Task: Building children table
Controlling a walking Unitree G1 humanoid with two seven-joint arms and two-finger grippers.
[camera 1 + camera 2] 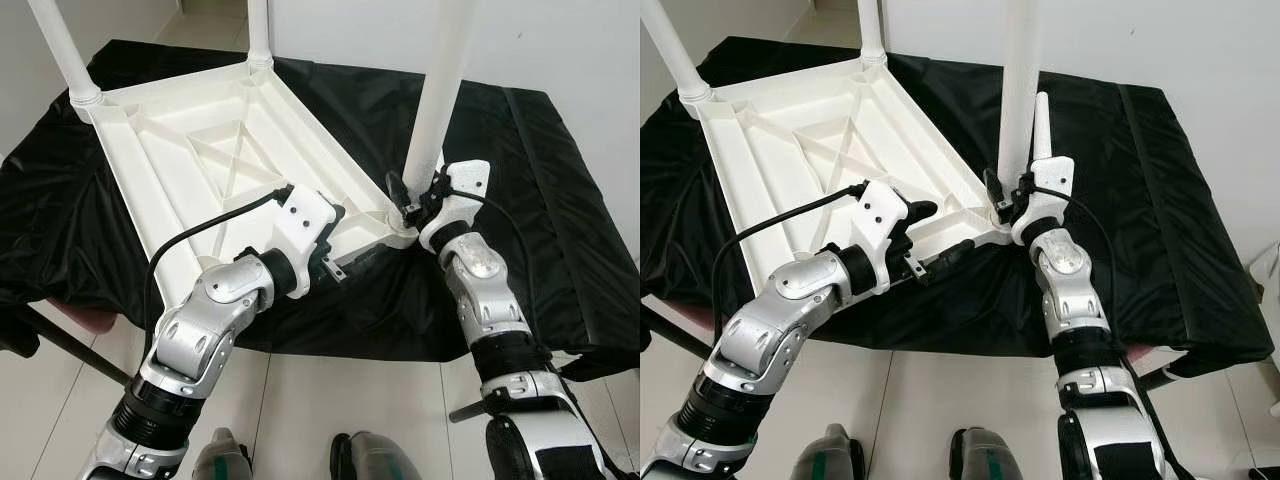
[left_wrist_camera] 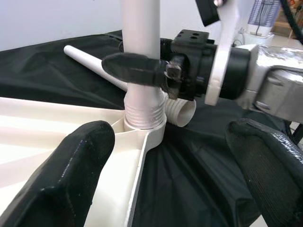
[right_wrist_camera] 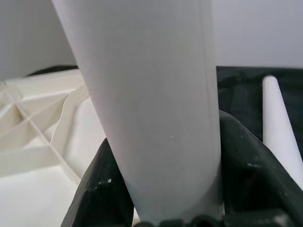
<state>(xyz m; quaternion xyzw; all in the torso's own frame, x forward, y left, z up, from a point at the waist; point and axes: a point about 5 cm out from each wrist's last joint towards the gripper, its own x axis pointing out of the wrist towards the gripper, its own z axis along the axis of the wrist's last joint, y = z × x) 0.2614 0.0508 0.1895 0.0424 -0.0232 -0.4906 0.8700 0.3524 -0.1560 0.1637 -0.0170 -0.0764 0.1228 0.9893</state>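
A white children's table top (image 1: pixel 200 150) lies upside down on a black cloth. My right gripper (image 1: pixel 412 200) is shut on an upright white leg (image 1: pixel 440 80) just above its threaded end (image 2: pixel 142 118), which sits in the near right corner socket. The fingers (image 3: pixel 246 161) press both sides of the leg. My left gripper (image 1: pixel 943 232) is open at the top's near edge, its fingers (image 2: pixel 71 179) spread wide on either side of the rim. A loose white leg (image 1: pixel 1042 125) lies on the cloth behind the right gripper.
Two more legs (image 1: pixel 60 50) (image 1: pixel 258 30) stand in the far corners. The black cloth (image 1: pixel 560 200) covers a low surface whose front edge is just before me. My feet (image 1: pixel 220 460) stand on pale floor tiles. A white wall rises behind.
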